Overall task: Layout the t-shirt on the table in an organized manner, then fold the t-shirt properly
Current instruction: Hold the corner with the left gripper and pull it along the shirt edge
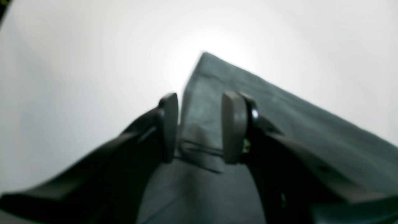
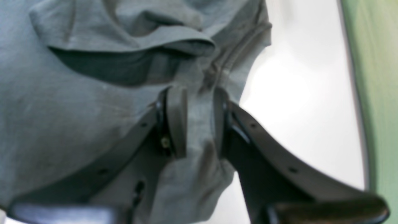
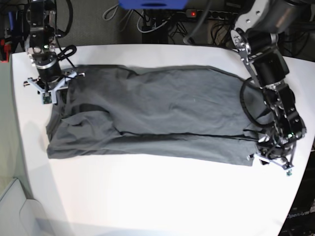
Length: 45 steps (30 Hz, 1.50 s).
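T-shirt [image 3: 157, 115]: dark charcoal-grey, spread flat and lengthwise across my white desk [image 3: 162, 201], one long fold line running along its near half. The end on the base view's left is rumpled, with a flap turned over; the end on that view's right lies smoother.

Desk: smooth, white, rounded at the corners, and much wider than the shirt. Bare surface shows on every side of the cloth.

My left claw [image 1: 199, 127]: it sits at the shirt's near corner, on the base view's right [image 3: 272, 156]. My two grey pads [image 1: 232, 127] stand apart with a clear gap between them. Through that gap I see flat cloth and a hemmed edge lying below. The pads do not press on the fabric, so I have hold of nothing here. The shirt's corner [image 1: 205, 57] points away from me, onto bright desk.

My right claw [image 2: 194, 121]: it sits at the shirt's far corner, on the base view's left [image 3: 49, 86]. Grey cloth [image 2: 199, 124] lies below the gap between my pads [image 2: 177, 121], and neither pad presses against it, so I am not gripping the shirt here. More fabric spills below my pads, and a curled fold lies just beyond my fingertips.

Past the desk edge: a green surface [image 2: 376, 93] in my right wrist view; cables and dark gear [image 3: 162, 24] behind the desk in the base view.
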Each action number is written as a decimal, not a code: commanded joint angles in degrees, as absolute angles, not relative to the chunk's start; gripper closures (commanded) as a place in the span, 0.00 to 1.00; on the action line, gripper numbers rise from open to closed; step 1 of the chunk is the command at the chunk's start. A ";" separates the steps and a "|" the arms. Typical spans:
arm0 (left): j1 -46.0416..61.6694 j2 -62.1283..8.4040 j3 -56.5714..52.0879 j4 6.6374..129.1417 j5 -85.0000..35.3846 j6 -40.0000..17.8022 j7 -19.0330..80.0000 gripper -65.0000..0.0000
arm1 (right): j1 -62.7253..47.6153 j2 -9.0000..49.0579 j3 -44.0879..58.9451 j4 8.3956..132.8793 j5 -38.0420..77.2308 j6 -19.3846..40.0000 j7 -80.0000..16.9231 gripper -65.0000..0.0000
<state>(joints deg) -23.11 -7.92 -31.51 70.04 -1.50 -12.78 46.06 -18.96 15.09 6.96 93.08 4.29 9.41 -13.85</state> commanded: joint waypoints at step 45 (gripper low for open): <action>-25.80 -6.73 -31.34 59.21 -2.07 -13.14 36.35 0.78 | -16.75 15.69 7.16 89.63 4.35 9.36 -12.26 0.75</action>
